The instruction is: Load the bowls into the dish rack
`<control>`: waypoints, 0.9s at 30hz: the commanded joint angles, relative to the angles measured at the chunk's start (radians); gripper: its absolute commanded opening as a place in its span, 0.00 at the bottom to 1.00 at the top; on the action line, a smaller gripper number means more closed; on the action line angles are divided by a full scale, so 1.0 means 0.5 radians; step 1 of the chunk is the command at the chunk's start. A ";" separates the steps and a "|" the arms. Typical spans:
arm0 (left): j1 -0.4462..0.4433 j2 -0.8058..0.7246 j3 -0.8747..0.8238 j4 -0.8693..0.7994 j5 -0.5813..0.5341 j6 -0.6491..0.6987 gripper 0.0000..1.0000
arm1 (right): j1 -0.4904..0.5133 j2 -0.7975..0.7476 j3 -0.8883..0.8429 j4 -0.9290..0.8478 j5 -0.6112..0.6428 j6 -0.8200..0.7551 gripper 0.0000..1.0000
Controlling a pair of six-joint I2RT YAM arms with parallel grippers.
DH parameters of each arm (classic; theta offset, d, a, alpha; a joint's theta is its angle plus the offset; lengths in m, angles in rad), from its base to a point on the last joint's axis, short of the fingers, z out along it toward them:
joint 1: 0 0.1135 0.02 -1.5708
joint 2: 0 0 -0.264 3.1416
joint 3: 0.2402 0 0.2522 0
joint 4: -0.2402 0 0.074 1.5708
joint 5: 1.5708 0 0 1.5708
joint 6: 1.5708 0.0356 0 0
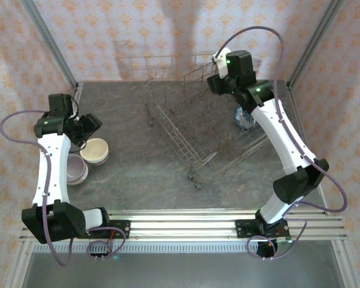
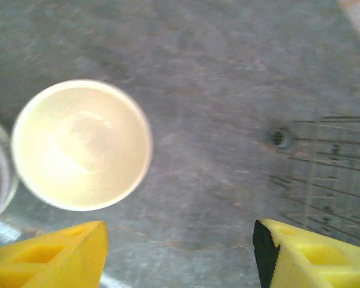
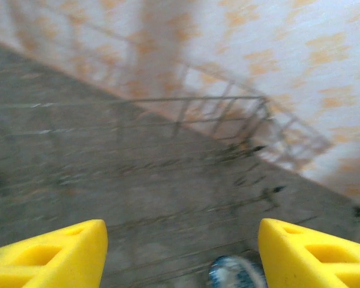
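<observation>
**Bowls and dish rack: both hands released, nothing held.**
Your left hand (image 2: 180, 249) hovers with jaws apart over the grey stone-look counter (image 1: 138, 162), near the cream-white round ceramic bowl (image 2: 82, 144), which sits just beside a pale mauve ceramic bowl (image 1: 76, 168). Your right hand (image 3: 180, 252) hangs spread over the large grey wire dish rack (image 1: 198, 126). A blue-patterned bowl (image 1: 244, 117) rests inside the rack, in its right part.
</observation>
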 commanded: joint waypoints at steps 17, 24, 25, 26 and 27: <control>0.203 0.299 -0.143 -0.264 -0.084 0.232 0.60 | 0.207 0.095 -0.027 -0.209 -0.453 0.322 0.60; 0.203 0.176 -0.358 -0.201 -0.042 -0.117 0.57 | 0.207 0.095 -0.073 -0.203 -0.482 0.288 0.60; 0.203 0.156 -0.390 -0.183 -0.035 -0.180 0.57 | 0.207 0.096 -0.077 -0.206 -0.491 0.278 0.60; 0.203 0.134 -0.432 -0.152 -0.025 -0.243 0.56 | 0.207 0.092 -0.081 -0.205 -0.497 0.271 0.60; 0.203 0.112 -0.461 -0.126 -0.025 -0.309 0.55 | 0.207 0.090 -0.085 -0.201 -0.503 0.265 0.60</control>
